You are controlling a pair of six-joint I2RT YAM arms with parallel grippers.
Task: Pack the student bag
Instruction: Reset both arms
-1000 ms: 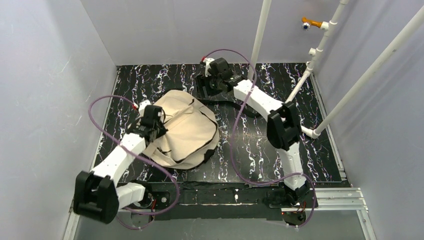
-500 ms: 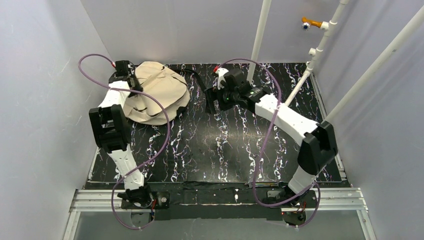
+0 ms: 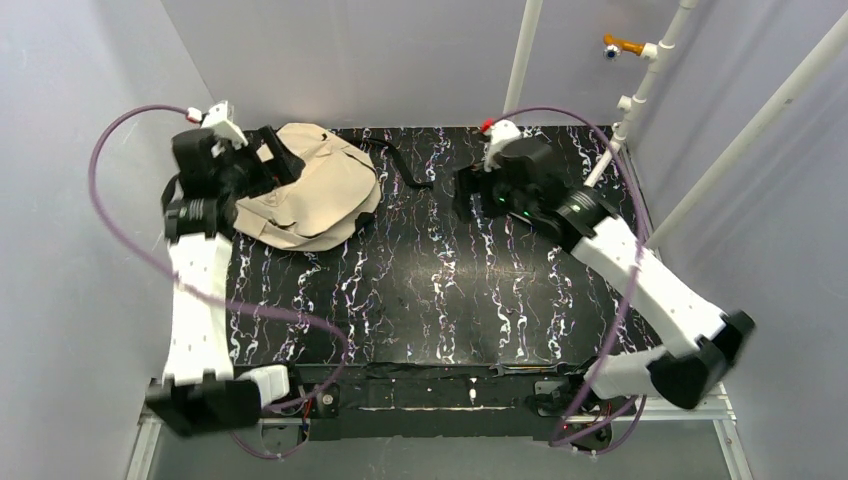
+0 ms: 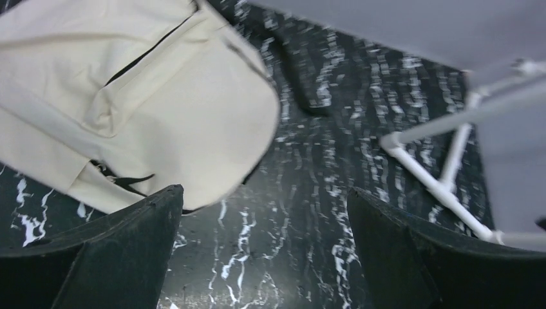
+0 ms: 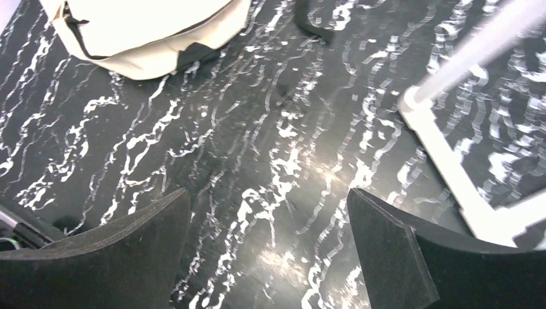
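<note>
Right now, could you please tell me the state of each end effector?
Left end effector: open, holding nothing.
Right end effector: open, holding nothing.

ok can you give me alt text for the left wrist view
A beige student bag lies on a black marbled table, filling the upper left, its dark zip line showing. The left gripper hangs open, holding nothing, with a black strap and white pipes off to the right.
</note>
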